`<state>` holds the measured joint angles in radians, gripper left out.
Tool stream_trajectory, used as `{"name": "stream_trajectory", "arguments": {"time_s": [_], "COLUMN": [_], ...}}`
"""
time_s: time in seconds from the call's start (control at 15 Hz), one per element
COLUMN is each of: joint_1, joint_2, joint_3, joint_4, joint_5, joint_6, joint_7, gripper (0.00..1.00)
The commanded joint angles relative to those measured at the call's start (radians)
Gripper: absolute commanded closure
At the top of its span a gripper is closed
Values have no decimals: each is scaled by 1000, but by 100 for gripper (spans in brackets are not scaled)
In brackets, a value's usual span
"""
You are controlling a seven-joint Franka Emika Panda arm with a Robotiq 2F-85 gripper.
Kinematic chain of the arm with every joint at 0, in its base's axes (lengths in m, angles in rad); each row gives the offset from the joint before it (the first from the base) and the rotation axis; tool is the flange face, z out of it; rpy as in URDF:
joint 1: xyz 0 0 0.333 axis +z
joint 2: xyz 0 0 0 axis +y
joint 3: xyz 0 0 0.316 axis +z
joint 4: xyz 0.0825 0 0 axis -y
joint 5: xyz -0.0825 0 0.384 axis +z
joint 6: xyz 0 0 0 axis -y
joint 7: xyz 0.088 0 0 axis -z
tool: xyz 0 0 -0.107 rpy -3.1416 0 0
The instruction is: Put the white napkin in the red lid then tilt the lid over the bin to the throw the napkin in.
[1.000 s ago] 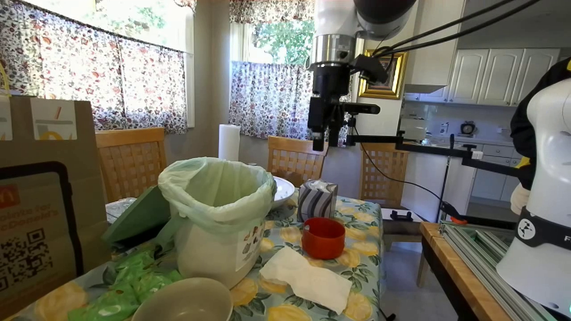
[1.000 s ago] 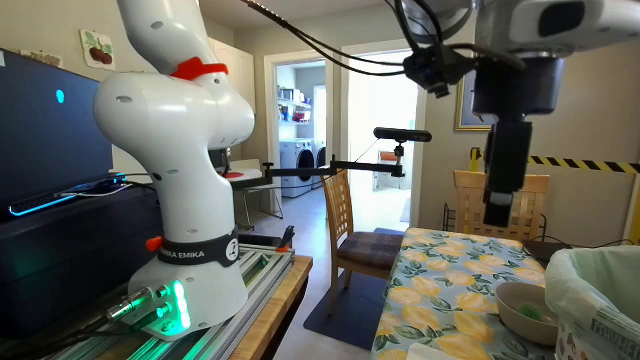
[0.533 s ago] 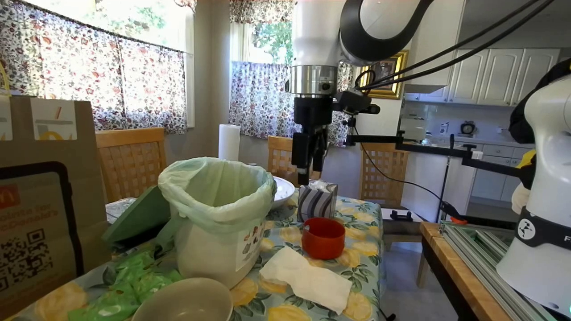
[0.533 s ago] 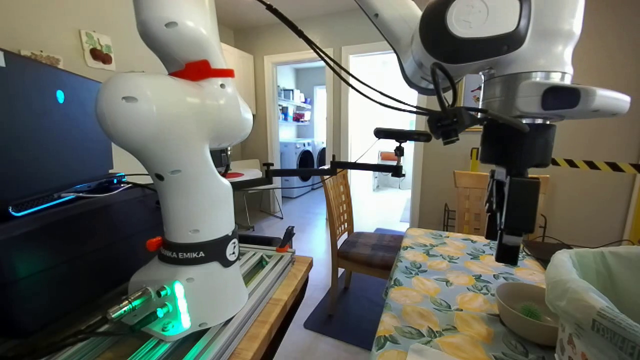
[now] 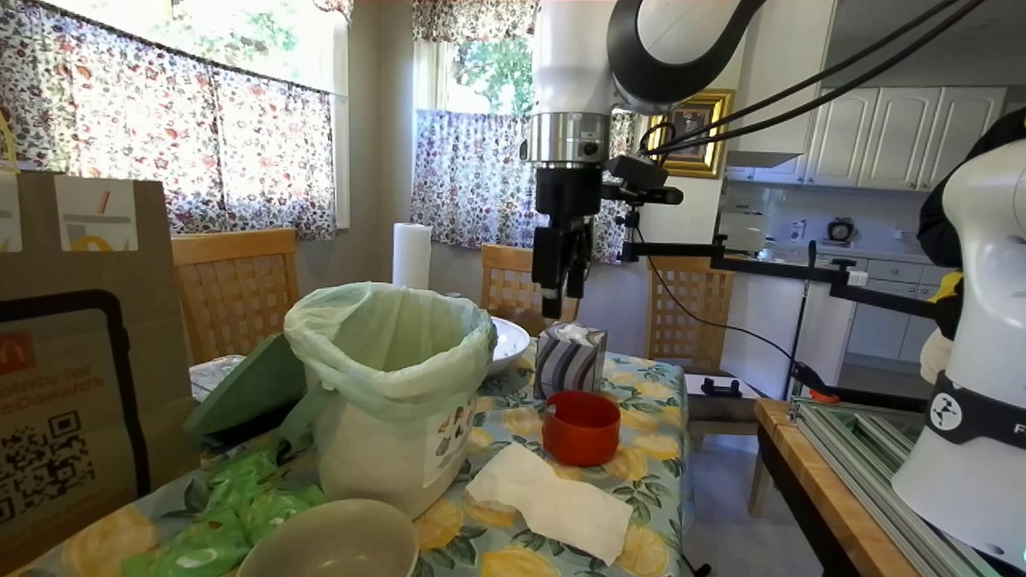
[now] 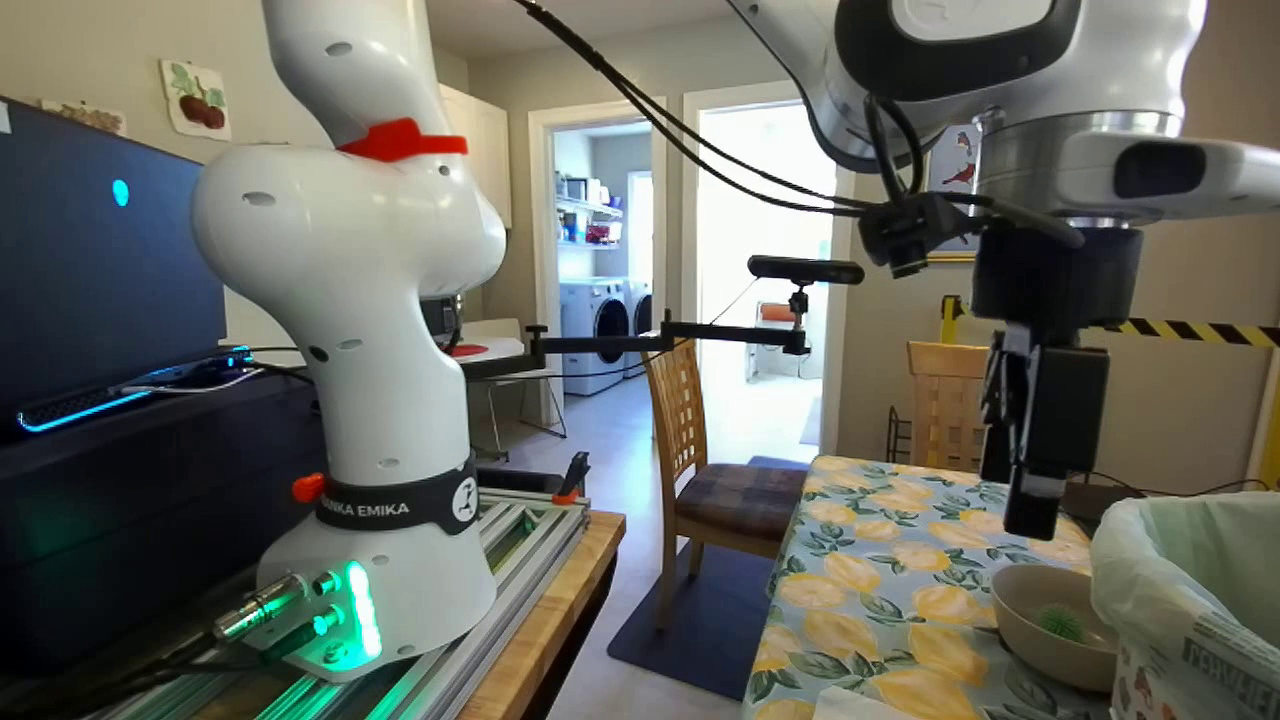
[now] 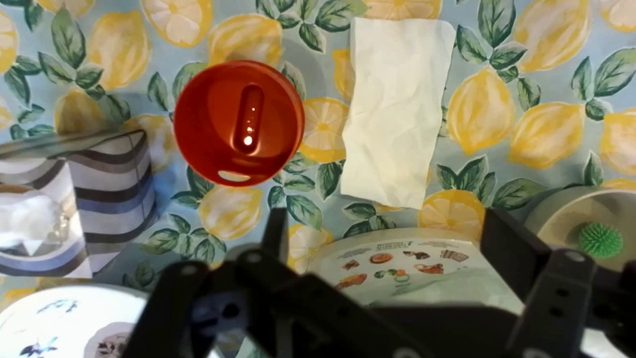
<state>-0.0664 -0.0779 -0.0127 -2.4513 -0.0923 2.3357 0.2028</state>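
Daylight fills windows (image 5: 490, 76) dressed with floral curtains (image 5: 268, 156) along greyish walls (image 5: 373, 160), as lattice-backed wooden chairs (image 5: 236, 308) stand near a worktop (image 6: 850, 620) spread with lemon-print cloth (image 5: 657, 393); white kitchen cabinets (image 5: 906, 136) hang beyond a gold-framed picture (image 5: 707, 152), while a washing machine (image 6: 585, 345) shows through a doorway (image 6: 540, 230) beside another brightly lit opening (image 6: 765, 235) and a dark blue mat (image 6: 700, 645) lies partly under a plaid-seated chair (image 6: 740, 505) on the pale floor (image 6: 600, 450)

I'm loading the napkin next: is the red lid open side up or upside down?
Open side up: in the wrist view, the red lid shows its hollow inside.
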Motion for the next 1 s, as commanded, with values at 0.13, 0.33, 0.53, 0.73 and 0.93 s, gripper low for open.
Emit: {"name": "stream_trajectory", "arguments": {"time_s": [0.13,0.33,0.53,0.73,0.93], "joint_1": [35,52,79,106,130], "joint_2": [100,191,285,353,407], "joint_3": [9,12,-4,-17,-39], "joint_4": [-8,12,42,55,65], "joint_5": [41,-43,-119,-117,-129], "joint_6": [53,114,133,173,260], "joint_7": [-58,48,160,209,206], "gripper": [0,0,0,0,0]}}
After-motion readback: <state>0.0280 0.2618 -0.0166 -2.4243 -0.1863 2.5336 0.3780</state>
